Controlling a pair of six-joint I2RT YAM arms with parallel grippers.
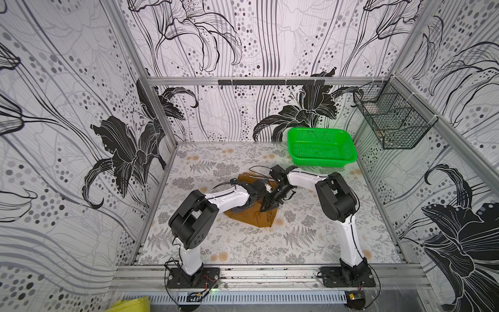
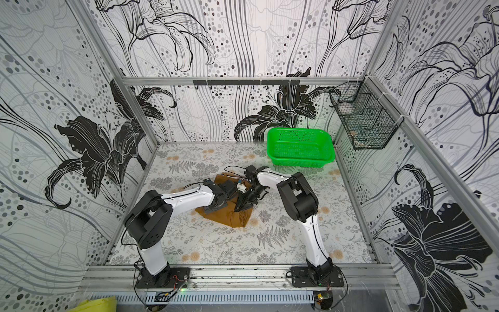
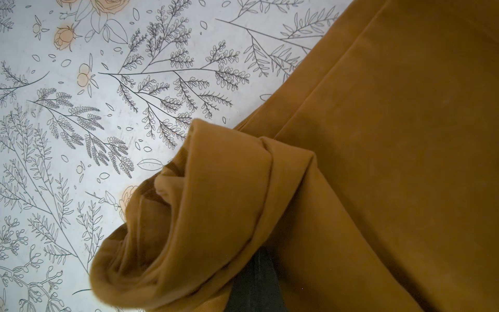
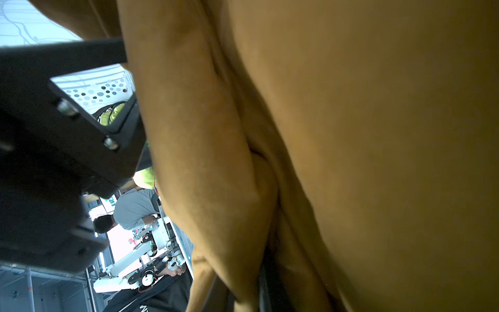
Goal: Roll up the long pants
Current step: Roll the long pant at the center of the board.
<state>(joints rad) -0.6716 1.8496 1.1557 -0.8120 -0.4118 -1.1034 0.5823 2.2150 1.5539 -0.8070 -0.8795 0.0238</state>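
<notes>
1. The long pants lie mid-counter between the two arms, as a folded brown strip that is part rolled and part flat.
2. In the left wrist view, the rolled end shows loose coils, with flat cloth running on beside it. My reading is that the rolling is under way, not finished.
3. The left pincer is closed tight. Cloth drapes over its finger, so it looks to be pinching the roll's edge.
4. The right pincer points tips-down into the right side of the bundle, nearly closed. In the right wrist view, folds bunch in toward it, so it seems to grip a fold.
5. As I judge it, the next move is for both pincers to turn the roll onto the flat stretch together. They should stay level and keep the cloth taut, or the coils will slacken or go cone-shaped.
6. The green basket sits far right on the counter and appears empty.
7. The wire basket hangs on the right wall and is divided into compartments. A small pale scrap lies low in it, and I cannot tell what it is.
</notes>
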